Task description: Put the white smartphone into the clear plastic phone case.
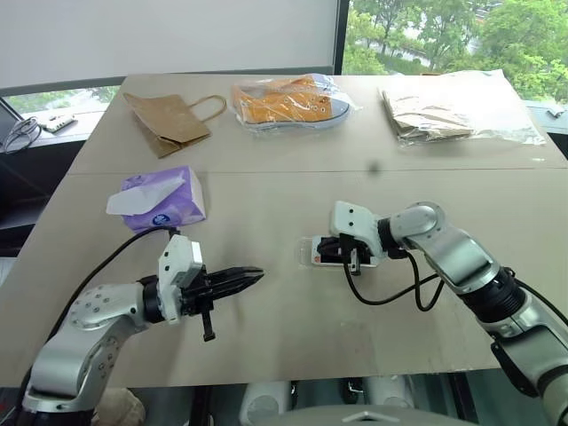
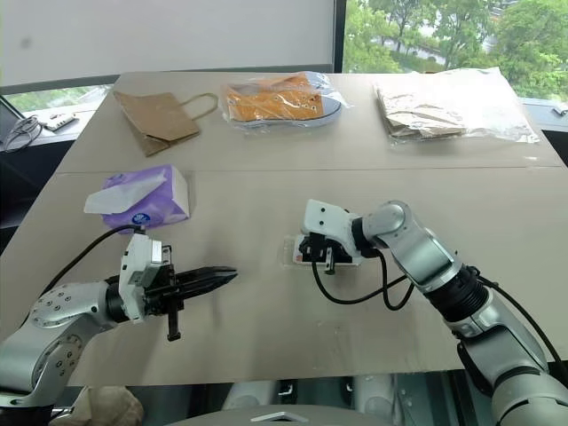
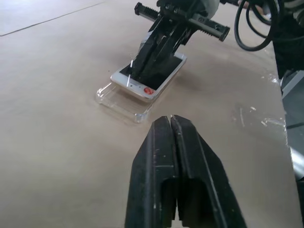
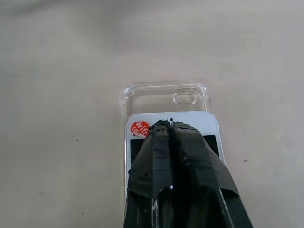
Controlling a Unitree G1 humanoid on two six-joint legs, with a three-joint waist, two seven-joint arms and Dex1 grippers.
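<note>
Lying flat on the beige surface (image 1: pixel 266 337), the white smartphone (image 4: pixel 197 124) sits screen-up partly inside the clear plastic phone case (image 4: pixel 164 97), their long axes in line and running roughly left to right across the surface in the head views. In the right wrist view the phone's end with the round red sticker (image 4: pixel 139 128) stops short of the case's far end, so a strip of bare case with its camera cut-out shows beyond it. The right hand (image 4: pixel 166 124) has its two black fingers pressed together, tips resting on the phone's top face near that sticker; it covers most of the screen, and the phone's other end is hidden beneath it. Whether the phone's edges are seated under the case rim is hard to make out. The left hand (image 1: pixel 253 277) hangs above the surface well apart from the phone, fingers together and holding nothing, pointing toward the case's open end.
</note>
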